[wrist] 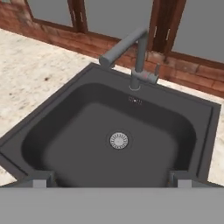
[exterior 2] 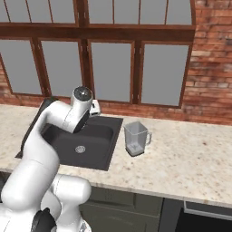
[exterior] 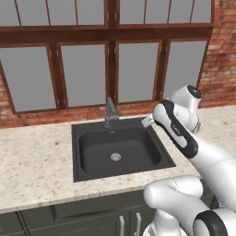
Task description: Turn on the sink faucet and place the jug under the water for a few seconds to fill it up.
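Note:
The black sink (exterior: 92, 173) is set into the speckled counter, its basin dry around the silver drain (wrist: 118, 140). The grey sink faucet (exterior: 110, 113) stands at the sink's back rim, its spout (wrist: 120, 48) angled over the basin and a short lever (wrist: 154, 74) at its side. No water runs from it. The clear jug (exterior 2: 136, 138) stands upright on the counter just right of the sink, handle to the right. My gripper (wrist: 110, 182) hovers above the sink's right side, open and holding nothing, pointed down at the basin and the faucet.
A brick ledge (exterior: 69, 115) and wood-framed windows (exterior: 85, 76) rise right behind the faucet. Speckled counter (exterior 2: 190, 158) stretches to the right of the jug and to the left of the sink (exterior: 32, 156). Dark cabinet fronts (exterior: 83, 221) lie below the counter edge.

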Motion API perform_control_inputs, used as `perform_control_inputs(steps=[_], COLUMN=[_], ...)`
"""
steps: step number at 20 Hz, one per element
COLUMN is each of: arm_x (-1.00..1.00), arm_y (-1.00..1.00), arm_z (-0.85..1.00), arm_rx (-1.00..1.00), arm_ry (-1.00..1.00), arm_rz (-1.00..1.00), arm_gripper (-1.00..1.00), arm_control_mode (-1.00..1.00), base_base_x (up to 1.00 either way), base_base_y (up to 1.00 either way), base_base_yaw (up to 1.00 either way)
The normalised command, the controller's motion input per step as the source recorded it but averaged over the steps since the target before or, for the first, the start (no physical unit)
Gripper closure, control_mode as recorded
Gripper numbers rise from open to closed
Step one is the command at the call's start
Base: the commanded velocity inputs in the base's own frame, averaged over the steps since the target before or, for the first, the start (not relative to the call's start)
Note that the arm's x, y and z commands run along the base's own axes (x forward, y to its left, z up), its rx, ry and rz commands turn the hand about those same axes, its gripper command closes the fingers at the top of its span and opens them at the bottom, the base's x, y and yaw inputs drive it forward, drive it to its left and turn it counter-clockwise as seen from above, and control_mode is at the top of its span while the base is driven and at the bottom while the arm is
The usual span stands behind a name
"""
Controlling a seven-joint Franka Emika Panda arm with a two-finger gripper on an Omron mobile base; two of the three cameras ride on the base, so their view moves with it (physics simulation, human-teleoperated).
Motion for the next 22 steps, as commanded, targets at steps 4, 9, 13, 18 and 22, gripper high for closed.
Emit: perform_control_inputs(steps=[4,9,13,18,22], arm_x=[0.41,0.48,0.27,0.14,0.19], arm_y=[0.00,0.00,0.01,0.03,0.20], arm_z=[-0.01,-0.05,-0.16,-0.22,-0.08], arm_rx=[0.06,0.05,0.05,0.08,0.10], arm_ry=[-0.07,-0.04,-0.17,-0.25,-0.16], arm_rz=[0.23,0.14,0.00,0.00,0.00], arm_gripper=[-1.00,-1.00,-1.00,-1.00,-1.00], arm_control_mode=[-1.00,-1.00,-1.00,-1.00,-1.00], base_base_x=[0.00,0.00,0.00,0.00,0.00], base_base_y=[0.00,0.00,0.00,0.00,0.00], base_base_yaw=[0.00,0.00,0.00,0.00,0.00])
